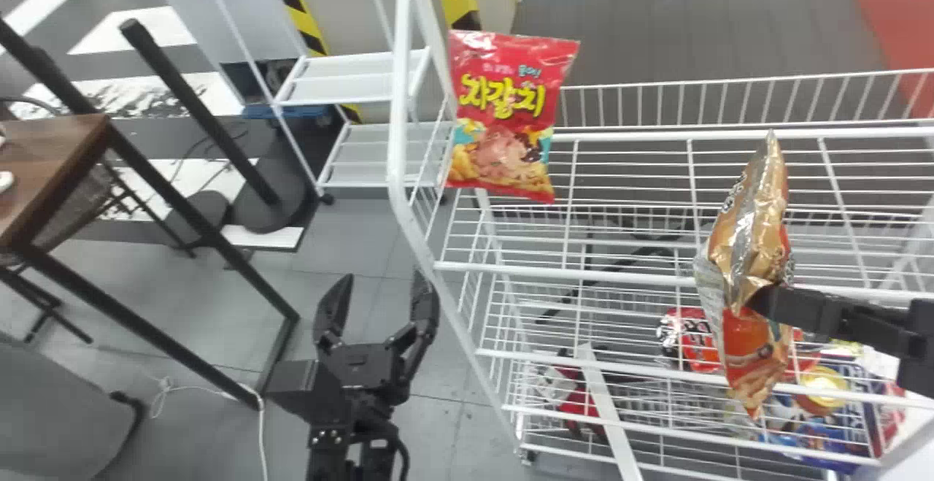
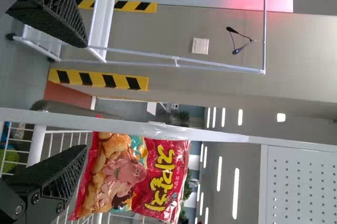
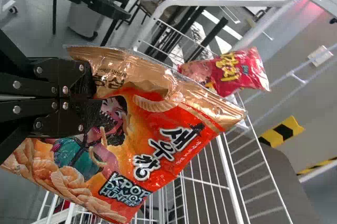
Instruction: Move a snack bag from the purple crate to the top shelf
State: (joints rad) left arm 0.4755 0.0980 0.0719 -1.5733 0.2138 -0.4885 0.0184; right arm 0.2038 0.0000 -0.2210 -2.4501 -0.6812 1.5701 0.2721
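Just past your right jaws, get that pinched snack bag (image 1: 748,240) fully over the top shelf (image 1: 584,274) before releasing; left jaws are wide.

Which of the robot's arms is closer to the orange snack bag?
Right. The right arm has its jaws clamped on the orange bag; the left arm is off to the left of the white rack, away from the bag.

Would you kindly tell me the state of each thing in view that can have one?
Orange snack bag: sealed, held by the right gripper.
Right gripper: shut on the orange snack bag.
Left gripper: open, holding nothing.
Red snack bag: sealed, upright on the top shelf.
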